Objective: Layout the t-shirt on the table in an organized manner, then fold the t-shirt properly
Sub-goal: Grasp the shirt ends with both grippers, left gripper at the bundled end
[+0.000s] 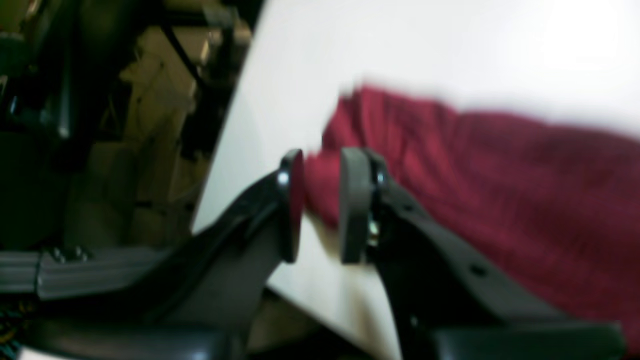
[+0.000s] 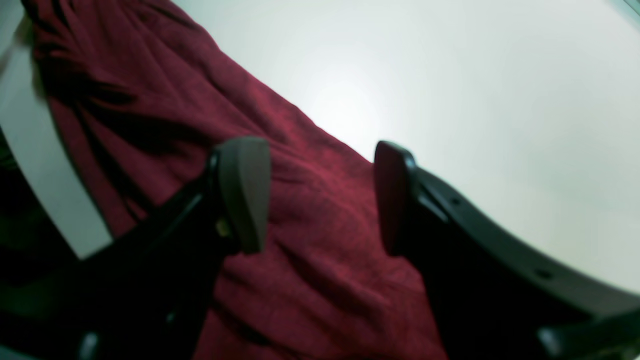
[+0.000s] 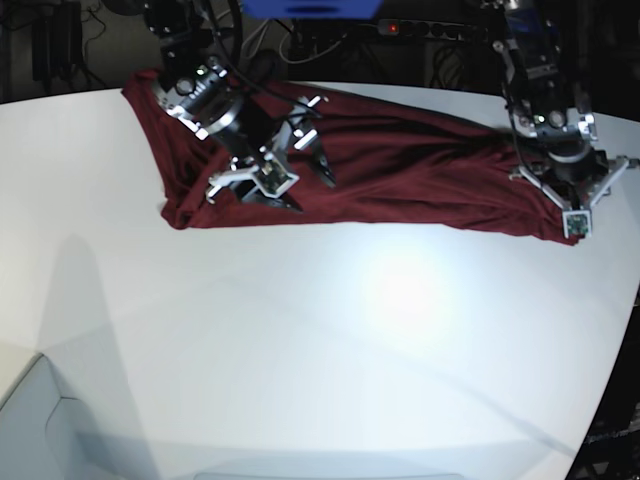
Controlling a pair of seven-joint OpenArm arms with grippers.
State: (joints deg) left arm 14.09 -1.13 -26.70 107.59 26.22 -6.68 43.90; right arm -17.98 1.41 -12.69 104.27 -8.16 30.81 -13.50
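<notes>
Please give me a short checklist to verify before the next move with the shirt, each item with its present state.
1. Left gripper is shut on a bunch of the t-shirt: not ok; it is slightly open and empty above the shirt.
2. Right gripper is open, with cloth below it and nothing held: ok.
3. Shirt lies flat and spread: not ok; it is bunched and wrinkled in a long band.
4. Shirt is wholly on the table: cannot tell; the far side is hidden by the arms.
5. Sleeves can be found: cannot tell.
</notes>
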